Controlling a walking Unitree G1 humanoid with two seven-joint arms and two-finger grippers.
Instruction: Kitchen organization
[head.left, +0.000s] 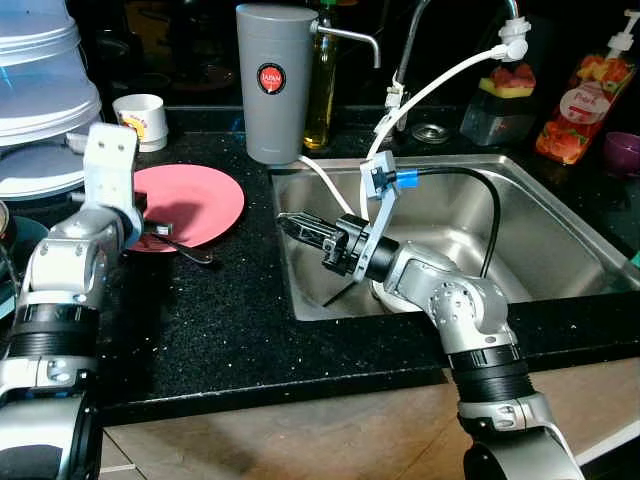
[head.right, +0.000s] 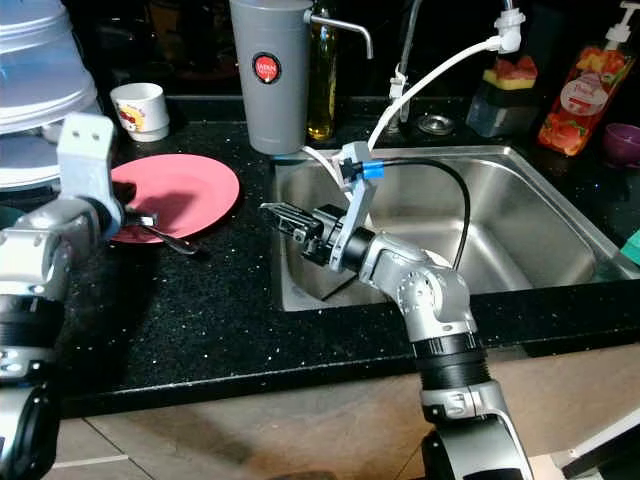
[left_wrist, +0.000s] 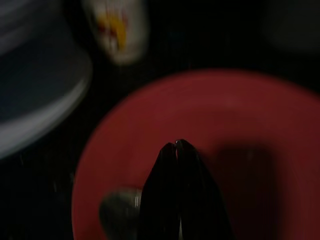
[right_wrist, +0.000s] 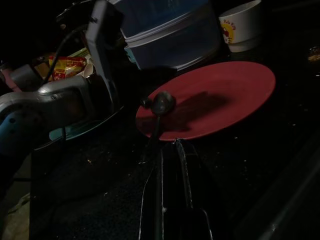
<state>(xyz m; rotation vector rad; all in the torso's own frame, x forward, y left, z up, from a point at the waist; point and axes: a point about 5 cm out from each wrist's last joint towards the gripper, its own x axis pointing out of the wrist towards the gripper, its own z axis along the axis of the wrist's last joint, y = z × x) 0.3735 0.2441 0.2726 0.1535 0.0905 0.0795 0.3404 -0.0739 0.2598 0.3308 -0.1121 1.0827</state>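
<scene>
A red plate (head.left: 205, 200) lies on the black counter (head.left: 220, 320), left of the steel sink (head.left: 520, 230). A metal spoon (head.left: 190, 250) rests with its bowl on the plate's near rim and its handle out on the counter. My left gripper (head.left: 160, 229) hangs low over that rim, right beside the spoon's bowl (left_wrist: 119, 212). It is shut (left_wrist: 175, 145), with nothing seen between the tips. My right gripper (head.left: 288, 222) reaches leftward across the sink's left edge. In the right wrist view it (right_wrist: 175, 144) is shut and empty, pointing at the plate (right_wrist: 220, 95) and spoon (right_wrist: 161, 103).
A tall grey jug (head.left: 273, 80), an oil bottle (head.left: 322, 90) and the tap stand behind the sink. A white cup (head.left: 142, 120) and stacked clear containers (head.left: 40, 100) sit at the back left. Soap bottle (head.left: 590, 95) at the back right. A white hose (head.left: 440, 85) arcs over the sink.
</scene>
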